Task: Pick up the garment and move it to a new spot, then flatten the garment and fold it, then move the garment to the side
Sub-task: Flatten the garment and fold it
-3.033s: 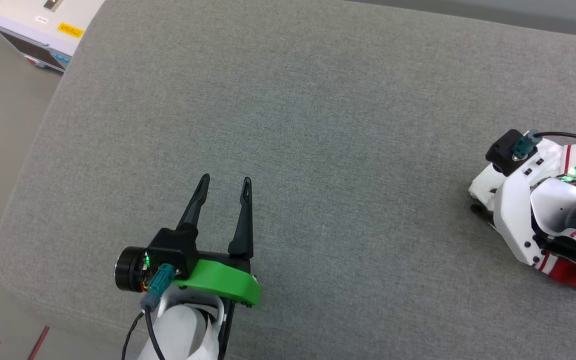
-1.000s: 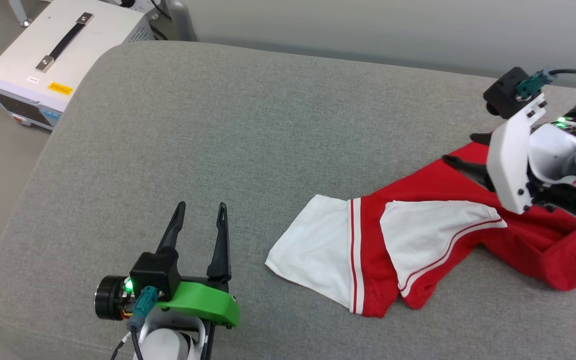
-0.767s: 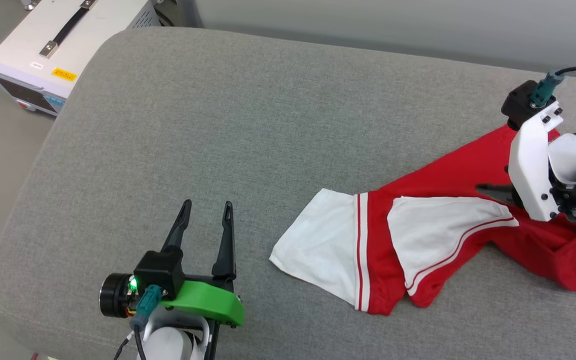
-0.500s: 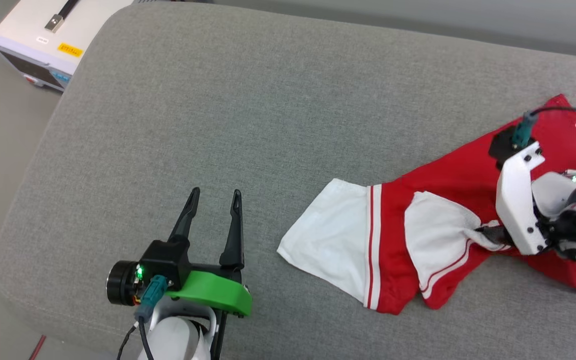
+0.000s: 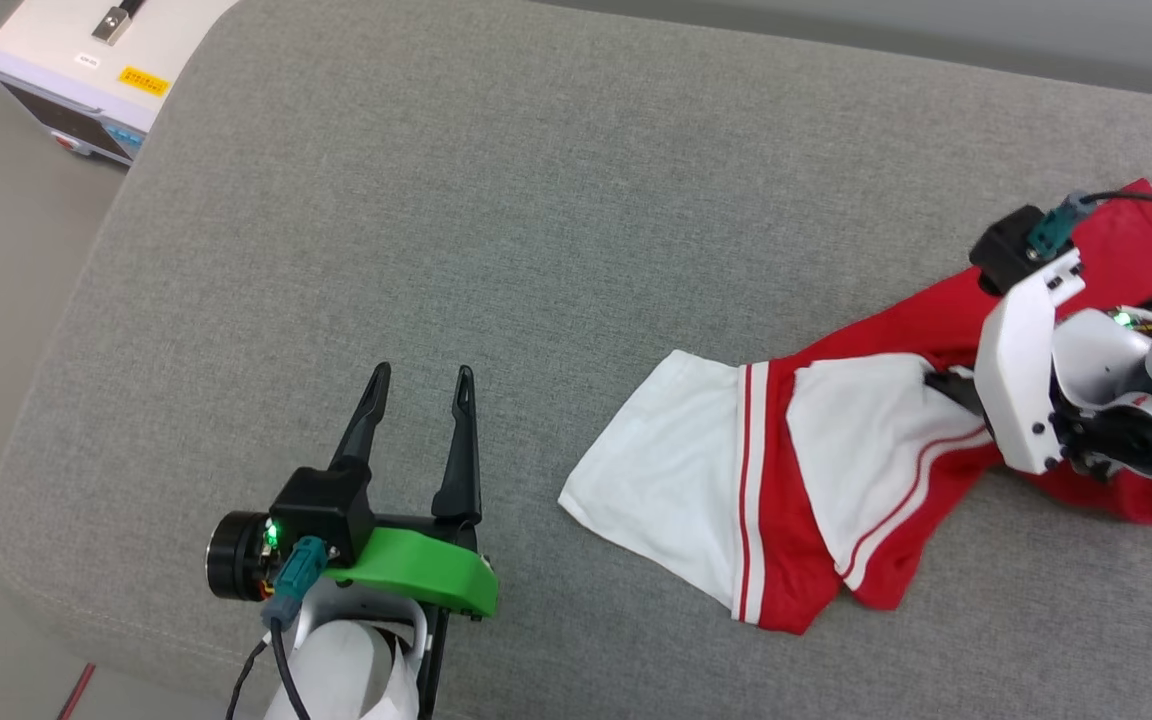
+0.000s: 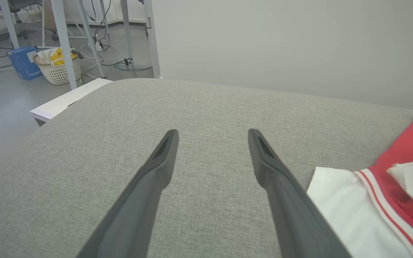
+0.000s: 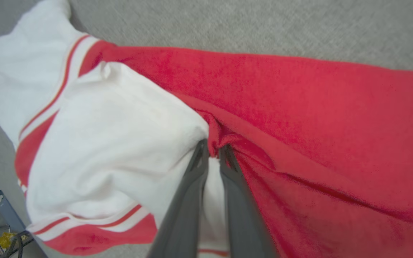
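Garment: the garment (image 5: pixel 836 470), red with white sleeves and striped red-and-white trim, lies rumpled on the right half of the grey cushion (image 5: pixel 536 250). One white sleeve spreads flat toward the middle, a second white panel lies folded over the red, and the red body runs off to the far right.
Right gripper: the right gripper (image 5: pixel 944 382) lies low over the cloth. In the right wrist view its fingers (image 7: pixel 195 186) are drawn together and pinch a raised fold of the garment (image 7: pixel 299 107) where the white panel meets the red.
Left gripper: the left gripper (image 5: pixel 420 372) sits near the cushion's near-left part, fingers spread apart with nothing between them, well apart from the white sleeve to its right.
Cushion edge: a white case (image 5: pixel 86 60) with a dark handle stands on the floor at the far left.
Background, left wrist view: a pale wall (image 6: pixel 281 46) rises behind the cushion. A white basket (image 6: pixel 59 71) and a blue box (image 6: pixel 22 62) sit on the floor at far left.
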